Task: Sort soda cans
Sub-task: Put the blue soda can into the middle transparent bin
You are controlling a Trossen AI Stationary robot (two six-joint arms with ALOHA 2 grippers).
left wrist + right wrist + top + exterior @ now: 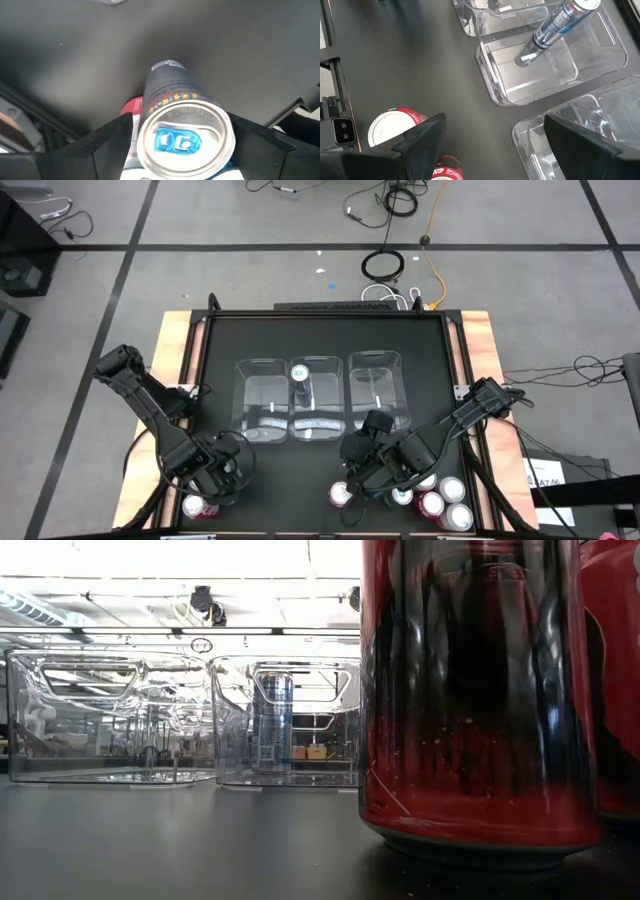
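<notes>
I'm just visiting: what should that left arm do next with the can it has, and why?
Probably lift it and carry it toward the middle bin, I'd guess. The left gripper is closed on a can with a blue tab, beside a red can, and the bin already holds one blue can. The right gripper waits open near the bins.

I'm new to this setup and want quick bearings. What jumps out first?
Three clear bins sit side by side at the table's middle, and only the middle one holds a blue can, standing upright. At the near edge, the left gripper holds a silver-topped can with a blue tab, while the right gripper hovers open above a cluster of red cans.
</notes>
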